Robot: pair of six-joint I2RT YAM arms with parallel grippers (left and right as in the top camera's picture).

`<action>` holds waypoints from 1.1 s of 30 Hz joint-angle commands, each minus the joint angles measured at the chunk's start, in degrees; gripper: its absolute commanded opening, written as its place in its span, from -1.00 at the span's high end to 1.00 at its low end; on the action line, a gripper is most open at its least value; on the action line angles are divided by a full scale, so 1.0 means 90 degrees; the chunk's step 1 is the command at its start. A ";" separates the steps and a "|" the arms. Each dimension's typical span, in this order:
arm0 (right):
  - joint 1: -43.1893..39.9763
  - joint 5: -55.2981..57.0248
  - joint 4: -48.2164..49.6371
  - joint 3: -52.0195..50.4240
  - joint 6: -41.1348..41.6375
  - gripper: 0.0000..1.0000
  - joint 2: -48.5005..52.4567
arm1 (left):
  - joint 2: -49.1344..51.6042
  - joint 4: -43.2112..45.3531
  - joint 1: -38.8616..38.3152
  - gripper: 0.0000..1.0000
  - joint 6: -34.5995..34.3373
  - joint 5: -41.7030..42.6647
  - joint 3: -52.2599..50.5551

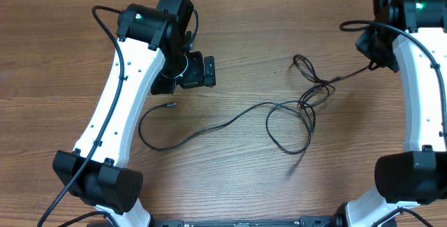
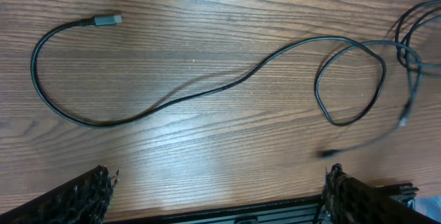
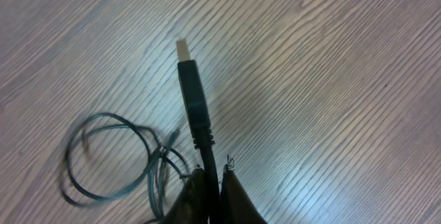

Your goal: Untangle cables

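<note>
Thin black cables lie on the wooden table. One long cable [image 1: 209,126] runs from a small plug [image 1: 170,105] through a loop to a tangle of loops [image 1: 307,94] at mid right. The left wrist view shows this cable [image 2: 207,93], its grey plug [image 2: 107,21] and a loop [image 2: 351,79]. My left gripper [image 1: 206,71] is open and empty above the table [image 2: 220,196], apart from the cable. My right gripper [image 1: 368,58] is shut on a cable just behind its USB plug [image 3: 191,93], fingertips pinched together [image 3: 215,177]. That cable hangs down to the tangle [image 3: 117,162].
The table's near edge and a black rail [image 2: 275,210] show at the bottom of the left wrist view. Thick black arm cables [image 1: 105,17] run along both arms. Bare wood [image 1: 279,17] lies at the far middle.
</note>
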 commanded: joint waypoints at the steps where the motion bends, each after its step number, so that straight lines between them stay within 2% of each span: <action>1: -0.0345 0.0010 0.0153 -0.0177 0.0049 0.78 0.0000 | -0.0153 0.0007 0.0024 -0.99 0.0095 0.0053 0.0121; 7: -0.0741 -0.0646 0.0231 -0.0435 -0.0051 0.76 0.0000 | -0.0153 0.0007 0.0024 -0.99 0.0095 0.0053 0.0121; 11: -0.0743 -0.1889 0.0245 -0.0525 -0.1146 0.51 0.0000 | -0.0153 0.0007 0.0024 -0.99 0.0095 0.0053 0.0121; 12: -0.0709 -0.2215 0.0255 -0.0539 -0.1406 0.50 0.0000 | -0.0153 0.0007 0.0024 -0.99 0.0095 0.0053 0.0121; 14: -0.0624 -0.2871 0.0248 -0.0551 -0.1831 0.53 0.0000 | -0.0153 0.0007 0.0024 -0.99 0.0095 0.0053 0.0121; 16: -0.0512 -0.3432 0.0253 -0.0593 -0.2127 0.67 0.0000 | -0.0153 0.0007 0.0024 -1.00 0.0095 0.0053 0.0121; 18: -0.0381 -0.3750 0.0248 -0.0627 -0.2348 0.65 0.0000 | -0.0153 0.0007 0.0024 -0.99 0.0095 0.0053 0.0121; 19: -0.0304 -0.3755 0.0253 -0.0656 -0.2358 0.52 0.0000 | -0.0153 0.0007 0.0024 -0.99 0.0095 0.0053 0.0121; 22: -0.0112 -0.3512 0.0379 -0.0784 -0.2368 -0.52 0.0000 | -0.0153 0.0007 0.0024 -1.00 0.0095 0.0053 0.0121; 23: -0.0053 -0.3349 0.0476 -0.0867 -0.2361 -0.73 0.0000 | -0.0153 0.0007 0.0024 -0.99 0.0095 0.0053 0.0121; 24: -0.0019 -0.3206 0.0551 -0.0937 -0.2310 -0.80 0.0000 | -0.0153 0.0007 0.0024 -0.99 0.0095 0.0053 0.0121; 29: 0.0034 -0.3092 0.1100 -0.1513 -0.2268 -0.86 0.0005 | -0.0153 0.0007 0.0024 -0.99 0.0095 0.0053 0.0121; 33: 0.0058 -0.3451 0.1851 -0.2154 -0.2373 -0.92 0.0005 | -0.0153 0.0007 0.0024 -1.00 0.0095 0.0053 0.0121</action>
